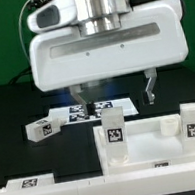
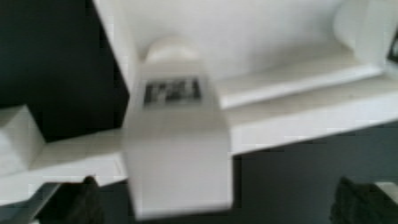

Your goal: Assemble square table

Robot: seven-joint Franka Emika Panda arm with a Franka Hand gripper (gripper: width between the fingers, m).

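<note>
The white square tabletop lies at the front of the exterior view. One white tagged leg stands upright at its left corner. A second leg stands at its right side. A third leg lies loose on the black table to the left. My gripper is open and empty, hovering above and behind the left upright leg. In the wrist view that leg stands between my spread fingertips, apart from both and nearer one of them. The tabletop lies behind it.
The marker board lies flat behind the tabletop, under the gripper. A small white part sits on the tabletop. A long white bar with no tag runs along the front edge.
</note>
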